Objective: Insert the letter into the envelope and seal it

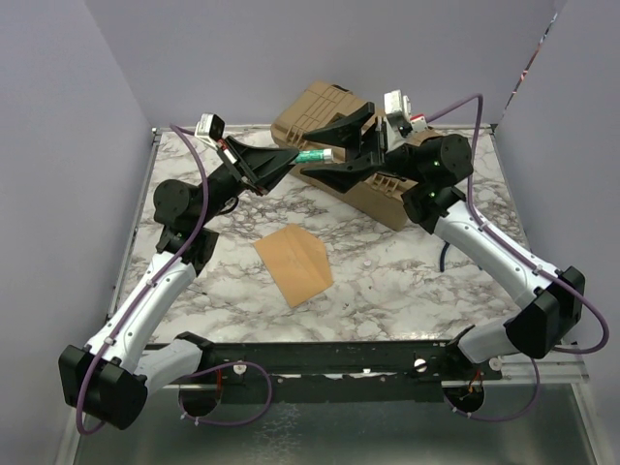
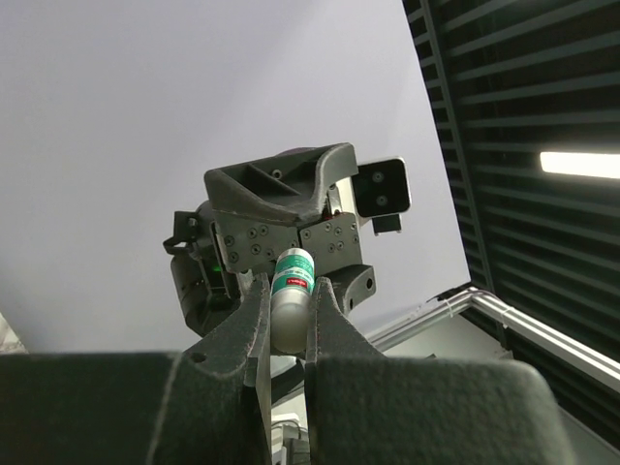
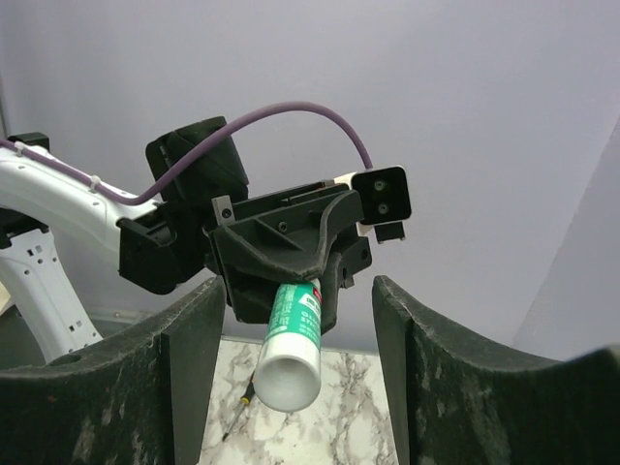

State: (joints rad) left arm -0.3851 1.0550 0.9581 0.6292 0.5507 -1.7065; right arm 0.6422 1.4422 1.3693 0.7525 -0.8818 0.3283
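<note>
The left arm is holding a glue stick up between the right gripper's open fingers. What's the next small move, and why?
Probably shut the right gripper on the free end of the glue stick. The left gripper is clamped on the tube's other end, and the right fingers stand open on either side without touching it, so closing would let both arms uncap it.

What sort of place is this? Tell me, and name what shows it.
Probably a robot lab test cell. Plain lavender walls box in a marble-patterned table, two arms are bolted at its near edge, and an envelope and glue stick serve as props.
</note>
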